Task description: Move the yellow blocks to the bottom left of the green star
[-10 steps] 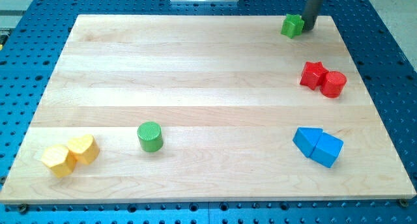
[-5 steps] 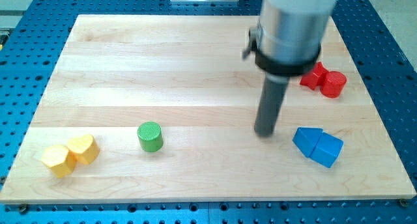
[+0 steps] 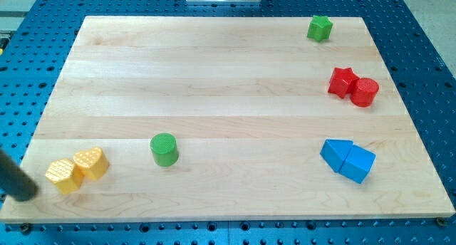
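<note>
Two yellow blocks sit touching at the view's bottom left: one (image 3: 63, 175) at the left and one (image 3: 92, 163) just to its right. The green star (image 3: 320, 27) sits at the view's top right, near the board's top edge. My tip (image 3: 27, 196) is at the view's bottom left corner of the board, just left of and slightly below the left yellow block, a small gap apart from it.
A green cylinder (image 3: 164, 149) stands right of the yellow blocks. A red star (image 3: 343, 81) and a red cylinder (image 3: 365, 92) touch at the right edge. Two blue blocks (image 3: 347, 159) lie together at the lower right. The wooden board (image 3: 214, 88) rests on a blue perforated table.
My rod has swept from the green star at the top right, across the middle of the board, to the bottom left corner beside the yellow blocks. No block has moved.
</note>
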